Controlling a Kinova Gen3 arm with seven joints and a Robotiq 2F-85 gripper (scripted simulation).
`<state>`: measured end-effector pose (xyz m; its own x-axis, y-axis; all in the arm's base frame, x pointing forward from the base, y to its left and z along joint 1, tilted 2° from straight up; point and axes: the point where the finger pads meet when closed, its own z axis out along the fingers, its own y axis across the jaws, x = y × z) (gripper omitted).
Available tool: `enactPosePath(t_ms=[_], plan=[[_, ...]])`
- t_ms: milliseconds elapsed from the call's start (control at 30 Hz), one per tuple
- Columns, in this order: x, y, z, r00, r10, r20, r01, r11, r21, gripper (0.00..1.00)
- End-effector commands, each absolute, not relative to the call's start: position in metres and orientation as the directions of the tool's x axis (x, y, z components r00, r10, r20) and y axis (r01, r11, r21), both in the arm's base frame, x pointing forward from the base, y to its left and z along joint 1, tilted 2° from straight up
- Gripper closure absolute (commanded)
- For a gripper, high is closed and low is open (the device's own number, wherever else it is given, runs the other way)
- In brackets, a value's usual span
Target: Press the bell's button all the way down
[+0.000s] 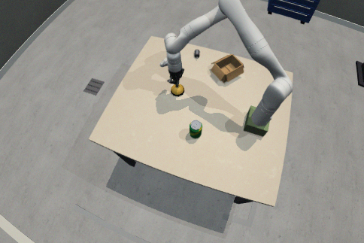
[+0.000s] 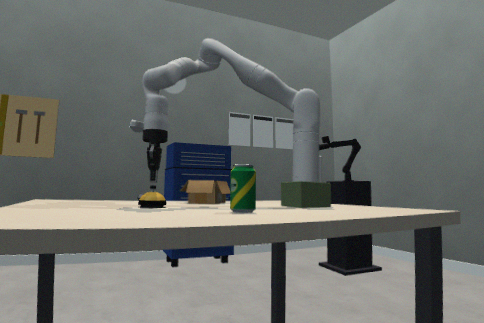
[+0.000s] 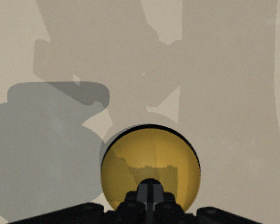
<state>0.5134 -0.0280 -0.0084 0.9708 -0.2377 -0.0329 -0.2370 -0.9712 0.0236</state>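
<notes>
The bell (image 1: 177, 89) (image 2: 152, 199) (image 3: 150, 160) is a yellow dome on a black base, standing on the tan table (image 1: 210, 157) (image 2: 300, 216) left of its middle. My gripper (image 1: 175, 80) (image 2: 151, 182) (image 3: 149, 199) is shut with nothing between the fingers and points straight down over the bell's centre. In the side view the fingertips sit at the top of the dome. In the wrist view the shut fingertips cover the bell's button, so I cannot see the button itself.
A green soda can (image 1: 195, 129) (image 2: 243, 188) stands toward the table's front. An open cardboard box (image 1: 227, 68) (image 2: 206, 191) lies at the back right. A small dark object (image 1: 196, 53) lies behind the bell. The arm's green base block (image 1: 256, 123) (image 2: 305, 194) is at the right edge.
</notes>
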Motion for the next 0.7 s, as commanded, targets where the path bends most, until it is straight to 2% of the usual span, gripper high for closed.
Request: enactPosePath(t_ms=[0,667], plan=[[0.5141,-0.0280,-0.0075,0.971,-0.238,-0.031,-0.237,-0.971,0.023,0.90],[0.5138,-0.0281,-0.0163,0.971,-0.238,-0.031,-0.237,-0.971,0.023,0.90]])
